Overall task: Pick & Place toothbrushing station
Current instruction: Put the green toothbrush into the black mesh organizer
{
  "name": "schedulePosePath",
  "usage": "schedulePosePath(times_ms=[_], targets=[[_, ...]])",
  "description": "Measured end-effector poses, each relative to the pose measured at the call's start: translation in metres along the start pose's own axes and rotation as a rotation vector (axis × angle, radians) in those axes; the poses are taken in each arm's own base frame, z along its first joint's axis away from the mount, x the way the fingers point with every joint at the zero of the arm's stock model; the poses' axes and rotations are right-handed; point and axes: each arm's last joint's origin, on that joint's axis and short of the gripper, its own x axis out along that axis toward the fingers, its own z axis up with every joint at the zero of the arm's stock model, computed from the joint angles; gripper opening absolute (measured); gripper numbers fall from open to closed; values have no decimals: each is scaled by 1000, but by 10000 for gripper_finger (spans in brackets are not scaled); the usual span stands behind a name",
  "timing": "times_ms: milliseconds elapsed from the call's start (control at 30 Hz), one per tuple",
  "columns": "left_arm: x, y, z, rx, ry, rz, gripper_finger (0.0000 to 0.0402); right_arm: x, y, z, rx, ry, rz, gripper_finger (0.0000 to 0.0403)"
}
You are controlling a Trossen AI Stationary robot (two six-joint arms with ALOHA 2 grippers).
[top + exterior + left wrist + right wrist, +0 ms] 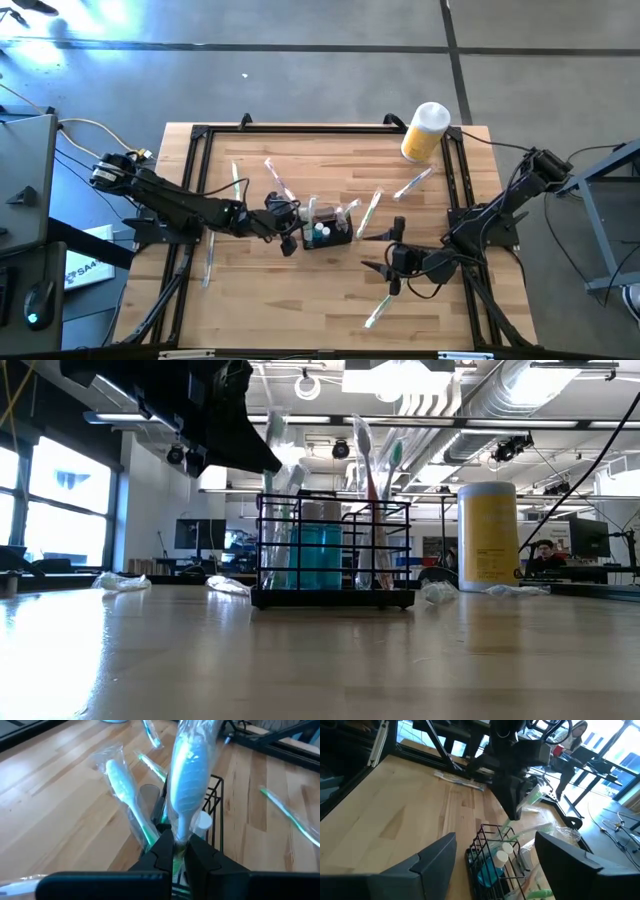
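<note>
The black wire-mesh caddy [328,234] stands on its base at the table's middle. It holds blue bottles [318,555] and wrapped toothbrushes [368,480], and also shows in the right wrist view [492,852]. My left gripper [289,236] is at the caddy's left side, above it [225,430], shut on a plastic-wrapped toothbrush [189,780]. My right gripper [386,248] is open and empty a little to the right of the caddy, its fingers [437,857] wide apart and facing it. My left gripper pinches the wrapped toothbrush by its handle [178,845], below the bristle head, between its two fingers. The brush stands across the fingers, head [190,775] up and handle down, over the caddy and clear of the table. It also shows in the right wrist view [532,800].
Several wrapped toothbrushes lie loose on the table: far left [236,180], [275,178], far right [412,183], near right [378,312], near left [208,262]. A yellow cylinder with a white lid [425,131] stands at the far right corner. Black frame rails [200,180] border the table.
</note>
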Motion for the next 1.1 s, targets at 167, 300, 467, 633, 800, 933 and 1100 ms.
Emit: schedulePosePath(times_ms=[167,300,467,633,800,933,1100], targets=[[4,0,-5,-16,8,5,19,0,0,0,0,0,0,263],[8,-1,-7,-16,9,11,19,0,0,0,-1,0,0,263],[16,-2,-13,-16,13,23,19,0,0,0,-3,0,-1,263],[16,-2,-13,-22,20,22,19,0,0,0,-4,1,-1,263],[16,-2,-13,-16,13,14,32,0,0,-1,-6,7,-1,263],[16,-2,-14,-9,23,13,67,0,0,-1,5,11,-1,263],[16,-3,-13,-13,25,-6,121,0,0,-1,7,11,-1,263]])
